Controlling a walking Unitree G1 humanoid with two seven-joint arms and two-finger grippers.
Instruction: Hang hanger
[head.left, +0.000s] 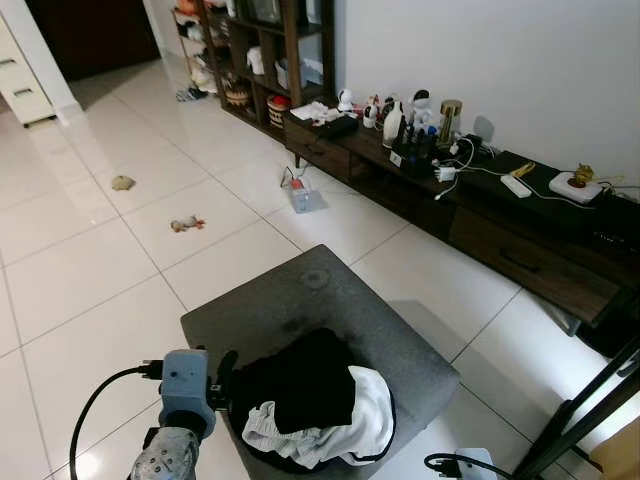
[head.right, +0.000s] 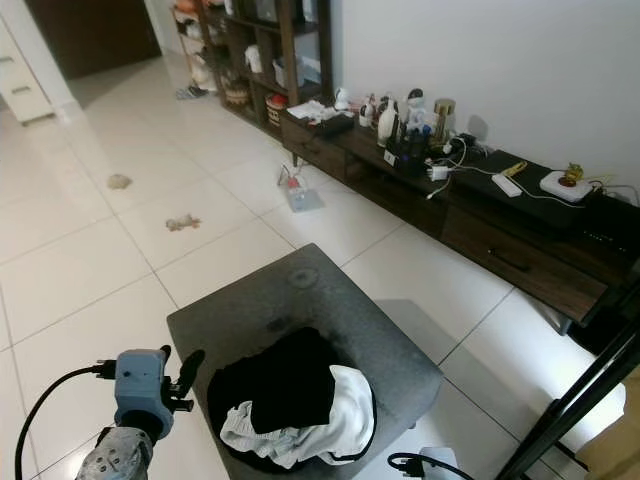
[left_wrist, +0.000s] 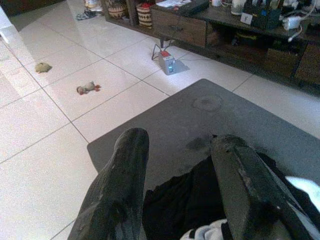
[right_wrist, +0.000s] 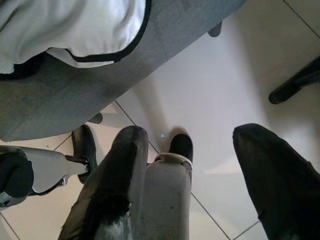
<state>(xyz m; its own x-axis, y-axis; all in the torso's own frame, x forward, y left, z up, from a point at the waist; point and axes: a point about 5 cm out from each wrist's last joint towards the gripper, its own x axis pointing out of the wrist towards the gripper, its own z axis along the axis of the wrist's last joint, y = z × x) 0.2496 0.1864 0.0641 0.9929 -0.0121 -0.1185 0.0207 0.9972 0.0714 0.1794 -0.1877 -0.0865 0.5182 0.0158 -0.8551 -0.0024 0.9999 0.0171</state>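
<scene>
A heap of black and white clothes lies on the near end of a grey padded stool. My left gripper hovers at the heap's left edge, just above the stool. In the left wrist view it is open, with black cloth lying between and below the fingers. My right gripper hangs low beside the stool, open and empty, pointing at the floor tiles. My own foot and the stool's side appear past it.
A low dark cabinet with bottles, cables and a power strip runs along the right wall. Dark shelves stand behind it. Slanted black rack bars cross the lower right. Small toys and a little box lie on the white tiles.
</scene>
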